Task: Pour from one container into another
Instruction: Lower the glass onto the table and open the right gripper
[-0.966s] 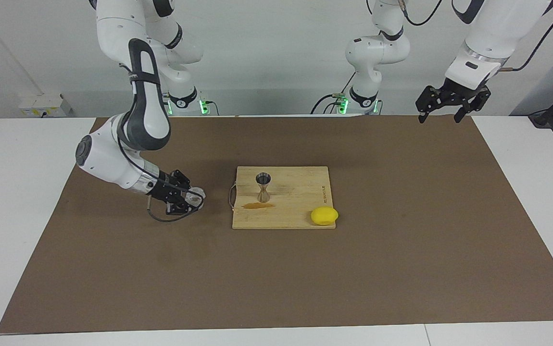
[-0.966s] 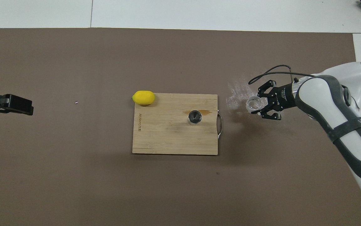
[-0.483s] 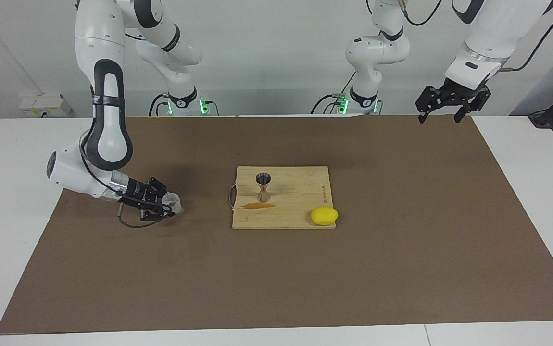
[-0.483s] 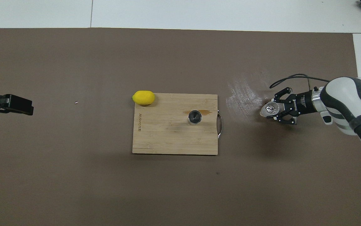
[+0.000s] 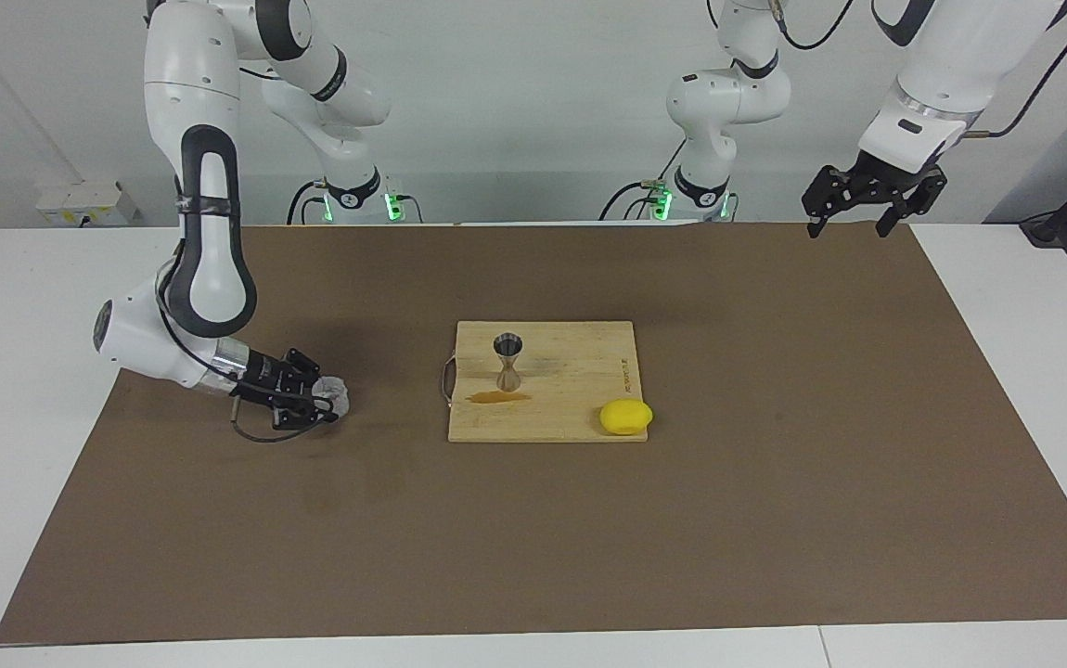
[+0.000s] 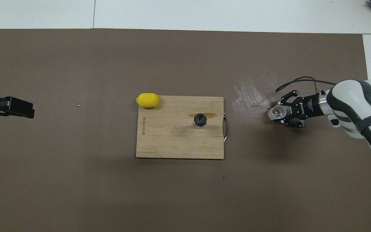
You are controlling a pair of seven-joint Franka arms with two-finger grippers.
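My right gripper (image 5: 322, 401) is clamped on the cup (image 5: 333, 393), left-middle of the facing view. Jigger (image 5: 507, 361) sits on the board (image 5: 571, 390), centre. Left gripper (image 5: 854, 211) idles spread apart, upper right.

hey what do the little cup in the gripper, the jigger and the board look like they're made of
Clear cup in the right gripper: see-through and glinting, glass or clear plastic, can't tell which.
Jigger: shiny mirror-like grey, likely polished steel.
Cutting board: pale with visible grain, wood or bamboo, with a brown stain.
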